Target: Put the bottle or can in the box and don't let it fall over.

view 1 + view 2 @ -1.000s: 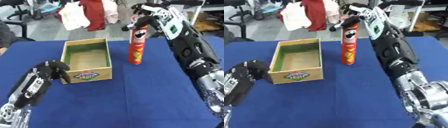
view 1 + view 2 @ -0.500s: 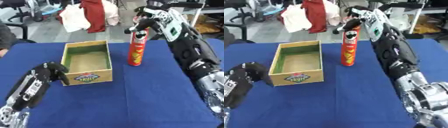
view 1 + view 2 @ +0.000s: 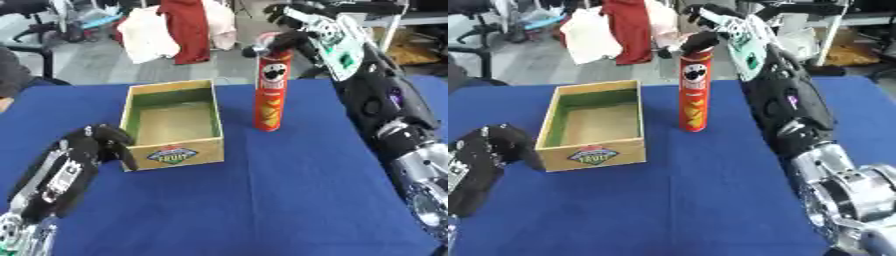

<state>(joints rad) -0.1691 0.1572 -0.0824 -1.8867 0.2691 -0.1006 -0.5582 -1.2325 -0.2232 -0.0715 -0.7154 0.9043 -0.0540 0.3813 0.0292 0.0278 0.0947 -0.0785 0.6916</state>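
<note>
A tall red chips can [image 3: 269, 90] stands upright on the blue table [image 3: 289, 200], just right of the box. My right hand [image 3: 302, 31] comes in from the upper right, its fingers spread open at the can's top. The open wooden box [image 3: 171, 125], green inside with a logo on its front, sits left of centre and holds nothing. At the box's front left corner hangs my left hand [image 3: 101, 145], fingers curled, above the table and not touching the box.
Beyond the table's far edge, clothes [image 3: 184, 25] hang over a chair, with shelving at the back right. My right forearm [image 3: 789, 100] stretches along the table's right side. A dark sleeve [image 3: 13, 70] shows at the left edge.
The right hand stays at the can's top, slightly higher, its fingers no more closed. Can, box and left hand have kept their places.
</note>
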